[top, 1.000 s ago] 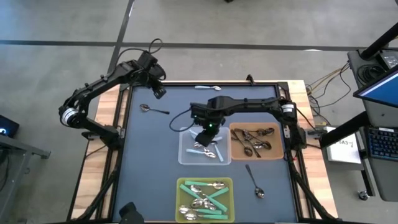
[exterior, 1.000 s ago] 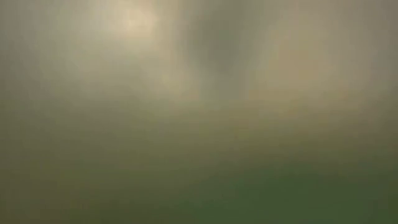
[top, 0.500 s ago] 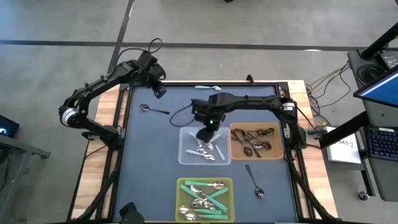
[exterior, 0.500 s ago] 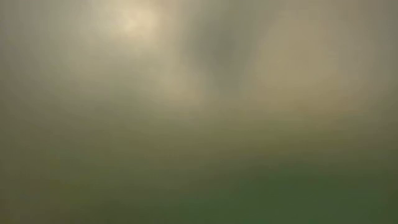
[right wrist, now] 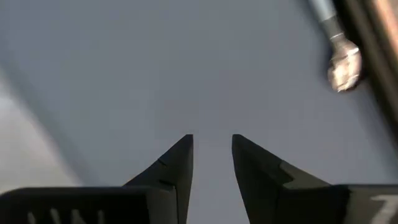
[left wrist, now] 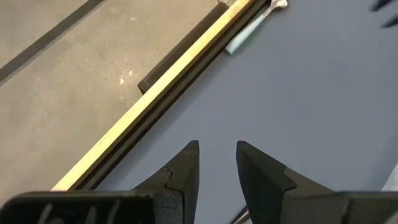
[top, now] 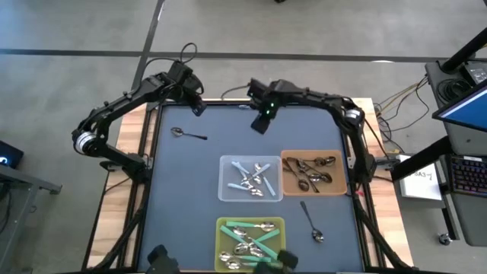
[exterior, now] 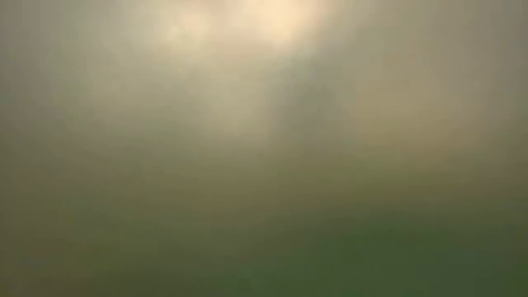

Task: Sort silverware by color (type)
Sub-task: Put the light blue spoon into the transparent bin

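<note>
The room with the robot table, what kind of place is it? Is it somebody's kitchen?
Probably a lab or workshop, not a kitchen. The floor is bare grey concrete, loose cables run beside the table, and a keyboard sits at the side.

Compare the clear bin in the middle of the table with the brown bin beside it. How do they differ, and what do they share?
The clear bin is see-through; the brown bin is solid orange-brown. The clear bin holds spoons with light blue handles; the brown bin holds spoons with metal handles. The clear bin sits nearer the table's middle, the brown bin nearer the right edge. Both are rectangular, side by side, and hold several spoons.
</note>
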